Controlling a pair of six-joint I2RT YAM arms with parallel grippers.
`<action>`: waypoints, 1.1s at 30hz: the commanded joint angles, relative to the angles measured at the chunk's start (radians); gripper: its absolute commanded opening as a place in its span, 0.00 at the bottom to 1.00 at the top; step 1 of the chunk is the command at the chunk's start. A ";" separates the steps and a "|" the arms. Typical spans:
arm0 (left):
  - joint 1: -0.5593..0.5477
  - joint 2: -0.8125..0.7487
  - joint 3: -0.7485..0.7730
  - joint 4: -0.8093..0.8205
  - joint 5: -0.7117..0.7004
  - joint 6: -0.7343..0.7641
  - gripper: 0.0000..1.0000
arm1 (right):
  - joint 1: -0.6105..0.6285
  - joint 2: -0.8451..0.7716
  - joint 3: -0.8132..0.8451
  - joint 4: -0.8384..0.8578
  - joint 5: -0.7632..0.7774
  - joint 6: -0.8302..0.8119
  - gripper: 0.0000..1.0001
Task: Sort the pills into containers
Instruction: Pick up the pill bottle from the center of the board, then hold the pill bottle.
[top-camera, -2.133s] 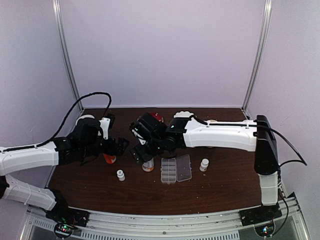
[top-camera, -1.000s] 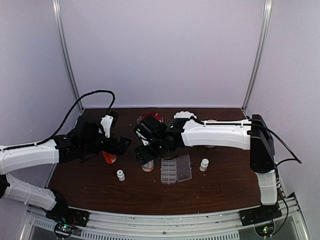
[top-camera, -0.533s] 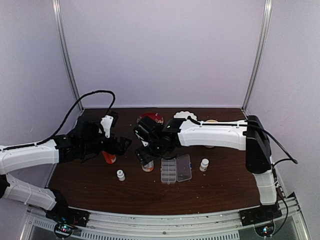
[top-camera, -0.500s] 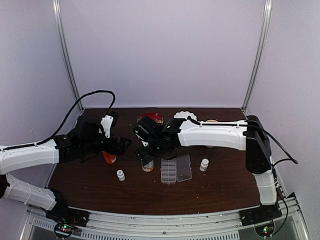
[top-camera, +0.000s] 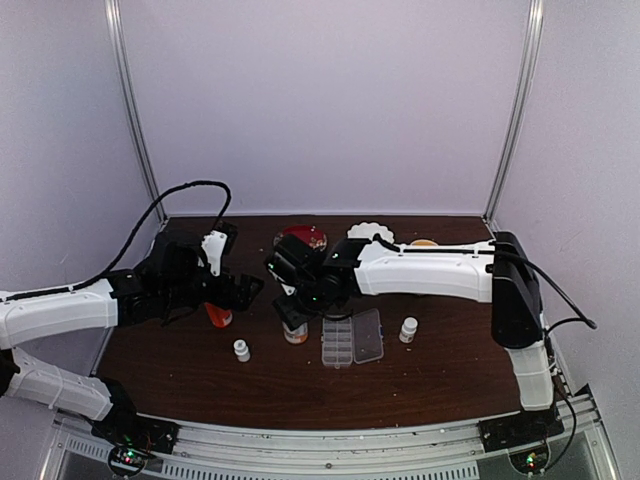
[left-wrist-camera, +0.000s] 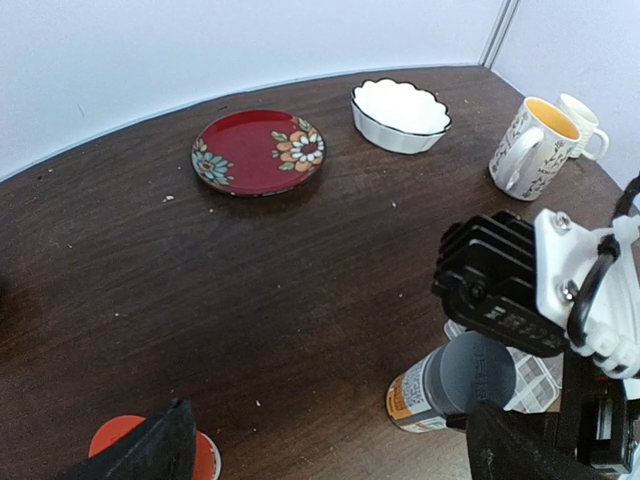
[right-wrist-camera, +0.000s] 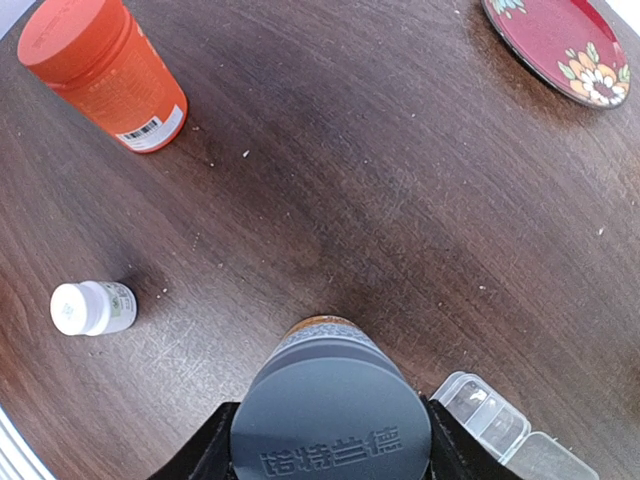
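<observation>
Top view: the right arm (top-camera: 430, 272) stretches left across the table (top-camera: 450, 380). The right gripper (top-camera: 293, 312) points down onto the grey-capped bottle (top-camera: 296, 333). The clear pill box (top-camera: 338, 343) lies just right of it, lid open; any pills are too small to tell. The left arm (top-camera: 60, 312) reaches in from the left, with the left gripper (top-camera: 243, 289) near the orange-red bottle (top-camera: 219, 317).

Left wrist view: this alone shows the left fingers (left-wrist-camera: 160, 450) spread wide, holding nothing. A patterned mug (left-wrist-camera: 527, 148) stands far right.

Right wrist view: this alone shows both fingers (right-wrist-camera: 205, 455) pressed against the grey cap's sides. A small white bottle (right-wrist-camera: 90, 307) stands left of it.
</observation>
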 joint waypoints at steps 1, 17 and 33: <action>0.005 -0.002 0.026 0.028 0.026 0.009 0.97 | 0.010 -0.059 0.011 0.016 0.021 -0.003 0.50; 0.005 -0.059 -0.053 0.369 0.245 0.213 0.98 | -0.156 -0.369 -0.332 0.380 -0.288 0.130 0.35; -0.045 0.083 -0.091 0.675 0.341 0.517 0.97 | -0.209 -0.537 -0.538 0.761 -0.567 0.186 0.34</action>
